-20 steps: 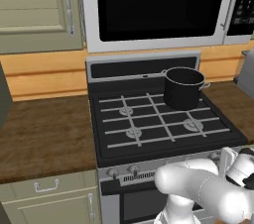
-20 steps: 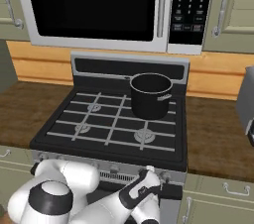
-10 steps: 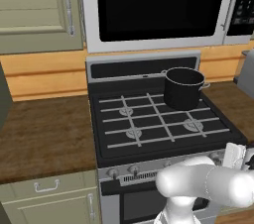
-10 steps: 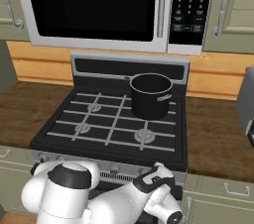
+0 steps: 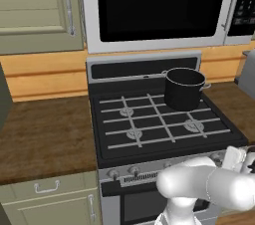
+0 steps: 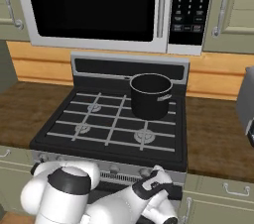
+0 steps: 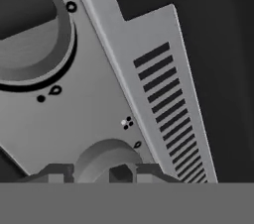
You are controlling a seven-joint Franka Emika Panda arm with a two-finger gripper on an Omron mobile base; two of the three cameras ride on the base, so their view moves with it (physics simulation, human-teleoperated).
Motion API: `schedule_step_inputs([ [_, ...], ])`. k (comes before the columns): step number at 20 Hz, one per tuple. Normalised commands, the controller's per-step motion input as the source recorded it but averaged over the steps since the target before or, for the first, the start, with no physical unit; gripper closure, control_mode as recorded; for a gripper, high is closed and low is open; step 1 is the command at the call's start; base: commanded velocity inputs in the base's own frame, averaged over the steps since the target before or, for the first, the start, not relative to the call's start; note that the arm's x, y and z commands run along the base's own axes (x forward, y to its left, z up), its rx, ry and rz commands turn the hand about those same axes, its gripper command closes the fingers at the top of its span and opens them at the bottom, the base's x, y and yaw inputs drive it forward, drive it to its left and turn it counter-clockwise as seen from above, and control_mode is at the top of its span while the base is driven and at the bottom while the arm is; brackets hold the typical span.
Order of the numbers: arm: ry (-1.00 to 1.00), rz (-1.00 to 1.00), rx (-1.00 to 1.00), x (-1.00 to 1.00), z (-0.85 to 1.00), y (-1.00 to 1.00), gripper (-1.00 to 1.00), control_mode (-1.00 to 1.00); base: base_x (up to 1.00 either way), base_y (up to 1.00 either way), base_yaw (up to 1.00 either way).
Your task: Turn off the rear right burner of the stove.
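Forearm has levelled out over the last second, while the hand has barely budged from the right end of the knob strip [image 6: 115, 169].

Going left to right in the hand view: a bigger-looking knob [image 7: 30, 25] sits up at the far left, its bar handle running roughly sideways in that view. Then the small knob [image 7: 106, 154] sits right by the fingertips [image 7: 52, 172] of the gripper [image 7: 105, 174], and the vent slots [image 7: 163, 94] are off to the right. The tips line up with that small knob, but I can't tell whether they're touching its sides or actually pinching it.

The stove [image 5: 149, 119] is dead ahead, with a black pot [image 5: 184, 88] on its rear right burner. My guess: next is just a twist about the knob's axis, provided it's the right knob.
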Motion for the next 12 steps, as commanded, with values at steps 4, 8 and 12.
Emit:
schedule_step_inputs([
  [4,0.16,-0.37,0.32,0.11,0.0,0.98,1.0,-1.0,0.0,0.0,0.0],
  [8,0.18,-0.46,0.4,0.0,0.0,0.73,1.0,-1.0,0.0,0.0,0.0],
  [12,0.21,-0.52,0.52,0.0,0.08,0.35,1.0,-1.0,0.0,0.0,0.0],
])
